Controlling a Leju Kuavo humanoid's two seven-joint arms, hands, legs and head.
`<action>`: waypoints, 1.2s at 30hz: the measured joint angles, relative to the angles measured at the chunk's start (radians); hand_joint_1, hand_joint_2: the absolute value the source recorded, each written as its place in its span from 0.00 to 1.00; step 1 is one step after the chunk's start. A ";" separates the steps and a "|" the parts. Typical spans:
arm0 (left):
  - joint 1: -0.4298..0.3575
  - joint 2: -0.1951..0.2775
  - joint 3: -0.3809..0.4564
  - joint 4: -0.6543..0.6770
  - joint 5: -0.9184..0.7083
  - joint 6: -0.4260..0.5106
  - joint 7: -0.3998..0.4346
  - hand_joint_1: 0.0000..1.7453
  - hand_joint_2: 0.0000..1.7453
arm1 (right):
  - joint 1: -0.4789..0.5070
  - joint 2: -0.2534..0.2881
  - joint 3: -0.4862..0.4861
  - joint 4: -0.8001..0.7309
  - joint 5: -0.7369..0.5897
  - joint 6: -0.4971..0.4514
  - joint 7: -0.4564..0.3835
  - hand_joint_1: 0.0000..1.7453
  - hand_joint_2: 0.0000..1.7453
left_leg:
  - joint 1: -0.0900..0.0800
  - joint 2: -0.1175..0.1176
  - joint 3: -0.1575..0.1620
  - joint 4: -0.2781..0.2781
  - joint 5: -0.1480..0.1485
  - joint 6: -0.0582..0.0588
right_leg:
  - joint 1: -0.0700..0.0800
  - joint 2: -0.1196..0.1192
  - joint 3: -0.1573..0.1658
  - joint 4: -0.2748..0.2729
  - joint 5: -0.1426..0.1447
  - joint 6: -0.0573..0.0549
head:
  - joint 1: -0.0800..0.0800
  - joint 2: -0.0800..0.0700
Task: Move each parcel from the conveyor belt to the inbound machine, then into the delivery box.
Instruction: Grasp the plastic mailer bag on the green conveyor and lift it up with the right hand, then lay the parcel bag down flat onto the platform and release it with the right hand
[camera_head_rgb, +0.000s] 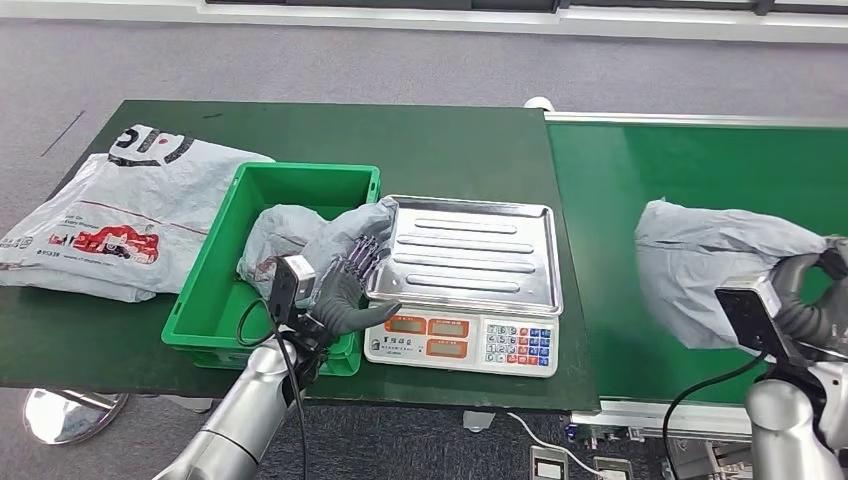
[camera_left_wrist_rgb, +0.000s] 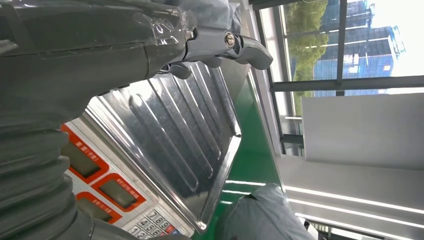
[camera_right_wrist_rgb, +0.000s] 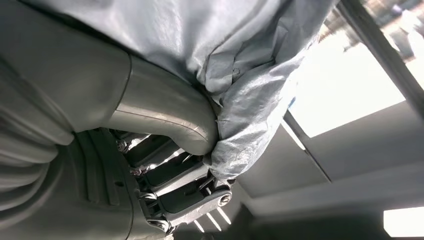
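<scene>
Overhead head view, close wrist views

Bin (camera_head_rgb: 206, 318) sits on table (camera_head_rgb: 450, 140), near-left of centre. Scale (camera_head_rgb: 466, 290) just right of bin, touching or nearly. Parcel (camera_head_rgb: 300, 235) lies in bin, its right end lapping over bin's right wall onto scale tray's left edge. Left hand (camera_head_rgb: 350, 285) between bin and scale, at that parcel's right end. Large bag (camera_head_rgb: 120, 215) on table left of bin, touching its left wall. Conveyor belt (camera_head_rgb: 700, 160) right of table, abutting it. Second parcel (camera_head_rgb: 715, 265) above belt, near right side; right hand (camera_head_rgb: 815, 295) at its right edge, gripping it.
</scene>
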 joint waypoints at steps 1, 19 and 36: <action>-0.001 -0.003 0.000 0.003 0.000 0.000 -0.002 0.00 1.00 | 0.001 0.005 0.000 -0.022 -0.006 -0.007 -0.016 1.00 1.00 | 0.000 0.001 0.000 0.000 0.000 0.000 | 0.000 0.000 0.000 0.000 0.000 0.000 | 0.000 0.000; -0.048 -0.013 0.000 0.051 0.040 -0.013 -0.029 0.00 1.00 | -0.350 -0.002 0.398 0.057 0.413 0.112 0.010 1.00 1.00 | 0.000 0.005 -0.002 0.000 0.004 0.000 | 0.000 0.005 -0.003 0.001 0.005 -0.001 | 0.000 0.000; -0.060 -0.029 0.000 0.013 0.140 0.059 -0.029 0.00 1.00 | -0.741 0.096 1.069 0.534 0.288 0.438 0.165 1.00 1.00 | 0.002 0.002 -0.003 0.000 0.005 -0.001 | 0.002 0.002 -0.004 0.001 0.005 -0.002 | 0.000 0.000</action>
